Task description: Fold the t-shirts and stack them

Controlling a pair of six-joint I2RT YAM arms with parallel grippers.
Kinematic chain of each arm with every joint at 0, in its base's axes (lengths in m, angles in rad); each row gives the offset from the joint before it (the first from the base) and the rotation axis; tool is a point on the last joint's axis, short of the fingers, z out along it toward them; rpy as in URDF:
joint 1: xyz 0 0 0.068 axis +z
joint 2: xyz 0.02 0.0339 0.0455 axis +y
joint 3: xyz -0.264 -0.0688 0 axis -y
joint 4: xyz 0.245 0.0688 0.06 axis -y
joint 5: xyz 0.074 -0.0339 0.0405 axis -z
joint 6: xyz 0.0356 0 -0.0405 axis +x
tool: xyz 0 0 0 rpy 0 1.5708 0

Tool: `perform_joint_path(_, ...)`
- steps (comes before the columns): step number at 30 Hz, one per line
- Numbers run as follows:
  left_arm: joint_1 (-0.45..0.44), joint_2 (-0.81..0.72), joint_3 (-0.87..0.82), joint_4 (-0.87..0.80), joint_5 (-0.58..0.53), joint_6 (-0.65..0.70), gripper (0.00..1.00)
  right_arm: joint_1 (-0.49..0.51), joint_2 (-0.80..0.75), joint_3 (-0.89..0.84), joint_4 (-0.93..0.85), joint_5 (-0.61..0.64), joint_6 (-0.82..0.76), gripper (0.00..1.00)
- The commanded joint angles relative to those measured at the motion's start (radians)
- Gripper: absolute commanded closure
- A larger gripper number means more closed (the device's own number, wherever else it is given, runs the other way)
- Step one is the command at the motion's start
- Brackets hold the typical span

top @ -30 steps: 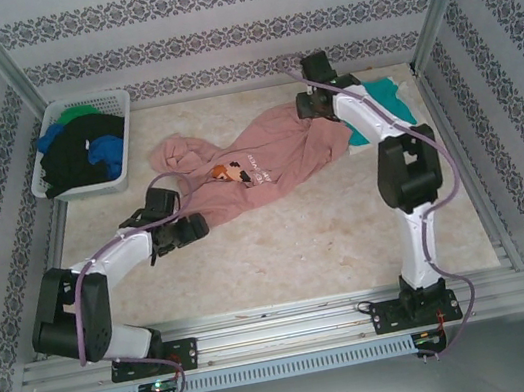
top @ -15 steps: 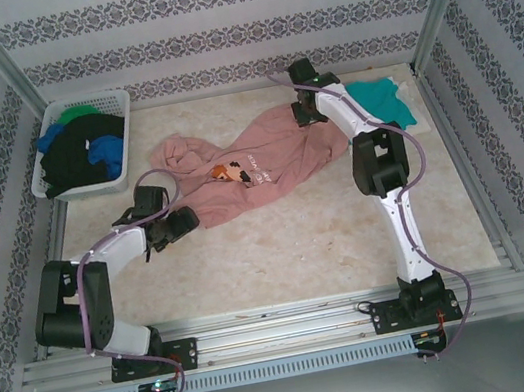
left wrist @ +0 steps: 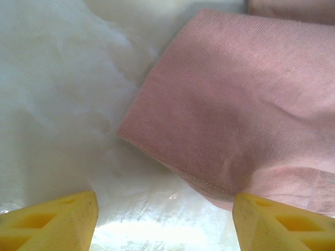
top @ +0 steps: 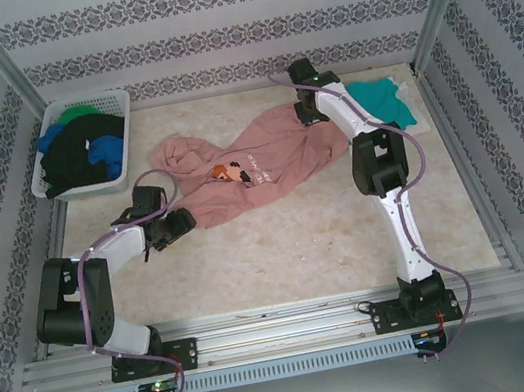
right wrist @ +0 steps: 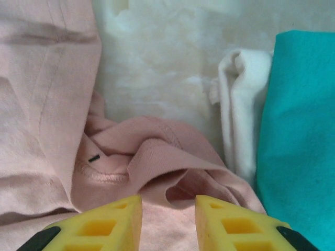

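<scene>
teal t-shirt (top: 385,101) partly behind right arm (top: 380,167)

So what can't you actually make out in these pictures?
- Print on the salmon-pink shirt: too small in the top view to read.
- Basket: the black shirt lies over the heap, top view, so no count.
- Teal shirt: partly behind the right arm, top view; cut off at the right wrist view's edge.
- Right gripper: over the salmon-pink shirt in its wrist view; contact with cloth unclear.
</scene>
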Motion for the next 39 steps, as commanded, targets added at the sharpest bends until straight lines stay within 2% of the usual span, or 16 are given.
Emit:
perform_joint_path(1,0.016,0.005,-0.006,0.031,0.03,0.002,0.31,-0.005,0.052,0.083,-0.051,0.022,0.001,0.67)
perform_joint_path(6,0.039,-0.042,-0.023,0.015,0.03,0.011,0.31,-0.006,0.101,0.172,-0.11,0.013,-0.001,0.66)
perform_joint_path(12,0.054,-0.078,-0.036,0.004,0.028,0.023,0.31,-0.001,0.077,0.148,-0.112,0.006,0.016,0.68)
perform_joint_path(25,0.079,-0.097,-0.049,-0.008,0.035,0.036,0.31,-0.001,0.021,0.113,-0.1,0.06,-0.003,0.98)
perform_joint_path(28,0.081,-0.116,-0.042,-0.023,0.041,0.039,0.31,0.018,-0.032,0.099,-0.113,0.049,-0.013,1.0)
perform_joint_path(33,0.081,-0.147,-0.023,-0.051,0.061,0.056,0.31,0.059,-0.23,-0.081,-0.068,0.028,-0.019,1.0)
perform_joint_path(39,0.075,-0.112,-0.027,-0.017,0.087,0.06,0.29,0.063,-0.524,-0.453,0.066,0.026,0.019,1.0)
